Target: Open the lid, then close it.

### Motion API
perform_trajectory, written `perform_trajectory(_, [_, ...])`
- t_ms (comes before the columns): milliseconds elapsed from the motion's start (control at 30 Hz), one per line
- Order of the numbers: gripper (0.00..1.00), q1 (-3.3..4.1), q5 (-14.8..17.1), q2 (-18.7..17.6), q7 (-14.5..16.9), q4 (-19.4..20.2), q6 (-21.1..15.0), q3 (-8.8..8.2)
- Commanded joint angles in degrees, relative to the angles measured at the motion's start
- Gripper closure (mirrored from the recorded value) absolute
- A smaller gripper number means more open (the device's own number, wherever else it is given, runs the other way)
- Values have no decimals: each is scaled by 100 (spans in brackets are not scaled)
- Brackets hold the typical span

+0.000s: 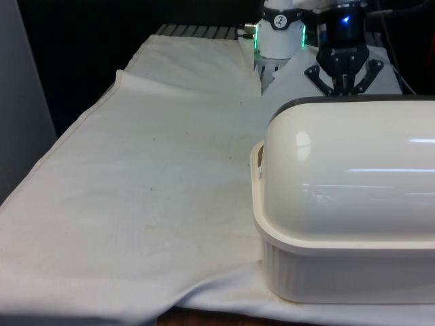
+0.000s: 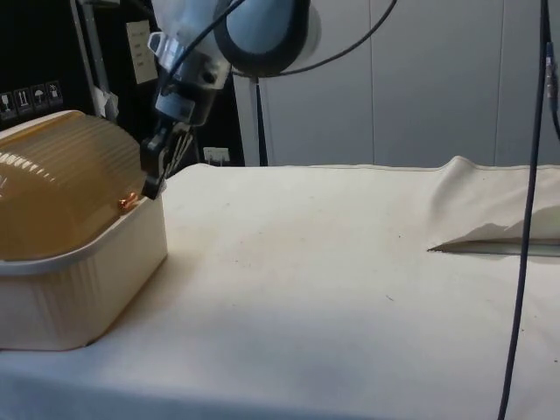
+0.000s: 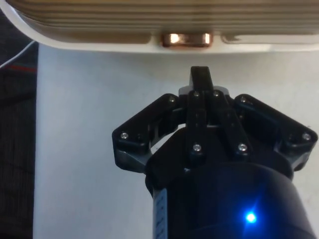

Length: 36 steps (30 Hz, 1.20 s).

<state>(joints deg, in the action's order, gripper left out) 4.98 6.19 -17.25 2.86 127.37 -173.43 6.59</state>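
A cream bread box [image 1: 346, 197] stands at the front view's right, its smooth back turned to that camera. In the side view its ribbed roll-top lid [image 2: 61, 184] is down on the base [image 2: 87, 280]. A small copper handle [image 2: 127, 203] sits at the lid's lower edge. My black gripper [image 2: 153, 185] hangs just in front of that handle, tips a little above it and apart from it. In the wrist view the two fingers [image 3: 201, 77] are pressed together with nothing between them, pointing at the copper handle [image 3: 185, 39]. The gripper [image 1: 344, 85] rises behind the box in the front view.
A white cloth [image 2: 350, 289] covers the table, with folds and a raised wrinkle [image 2: 490, 232] towards the far side. A black cable [image 2: 525, 262] hangs down at the side view's right.
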Motion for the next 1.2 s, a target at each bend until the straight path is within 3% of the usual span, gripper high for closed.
perform_trajectory(0, [100,17,29,-86,-29,-40,-92,29])
perform_trajectory(200, [100,6,46,-281,-63,-132,-235,115])
perform_trajectory(233, [100,23,0,-258,-57,-120,-178,63])
perform_trajectory(267, [100,0,52,-338,-63,-172,-292,138])
perform_trajectory(467, [100,-29,69,-390,-63,-183,-470,189])
perform_trajectory(500, [100,29,0,-378,-80,-183,-384,74])
perform_trajectory(533, [100,-29,69,-390,-69,-178,-481,195])
perform_trajectory(567, [100,-34,69,-395,-69,-178,-498,195])
perform_trajectory(767, [100,-34,69,-401,-80,-178,-567,201])
perform_trajectory(800, [100,29,0,-378,-97,-172,-464,80])
perform_trajectory(833, [100,-34,63,-401,-86,-178,-573,195])
perform_trajectory(1100, [100,29,0,-390,-103,-172,-550,115])
perform_trajectory(1167, [100,-6,46,-401,-103,-189,-676,195])
